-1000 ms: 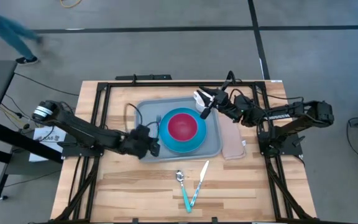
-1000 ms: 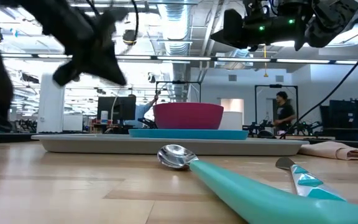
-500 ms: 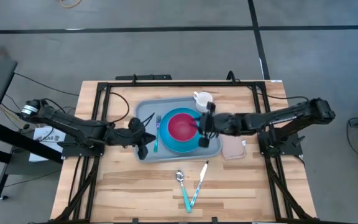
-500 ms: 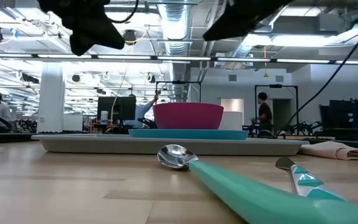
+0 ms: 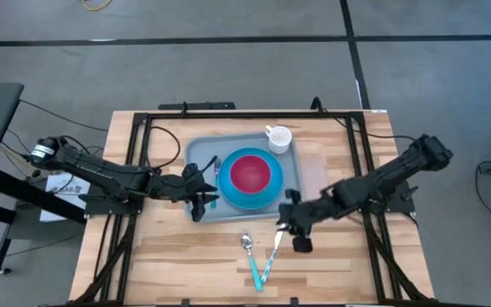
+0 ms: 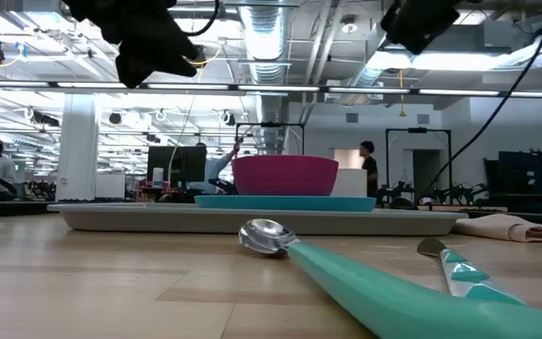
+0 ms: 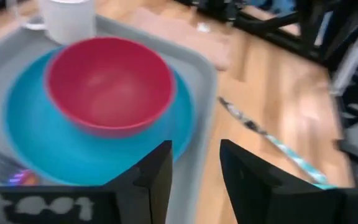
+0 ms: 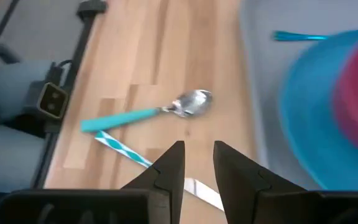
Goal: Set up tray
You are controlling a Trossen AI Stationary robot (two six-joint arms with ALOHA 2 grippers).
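Note:
The grey-blue tray (image 5: 196, 153) lies mid-table. On it stand a blue plate (image 5: 228, 194) bearing a red bowl (image 5: 250, 173), a white mug (image 5: 278, 136) at its far right corner, and a teal-handled fork (image 5: 216, 175) left of the plate. My left gripper (image 5: 203, 202) hovers open over the tray's near left corner, with nothing between its fingers (image 7: 157, 171). My right gripper (image 5: 297, 232) hangs open above the knife's blade, just right of the spoon (image 5: 247, 246), holding nothing.
A beige folded napkin (image 5: 318, 183) lies on the table right of the tray, partly under my right arm. Spoon (image 8: 191, 101) and knife (image 8: 124, 150) lie side by side near the table's near edge. Black frame rails run along the table's sides.
My right gripper has left the mug standing on the tray's far right corner and swung across the plate toward the table's near edge, tipping downward, to above the knife. My left gripper has risen a little at the tray's near left corner; the fork lies on the tray.

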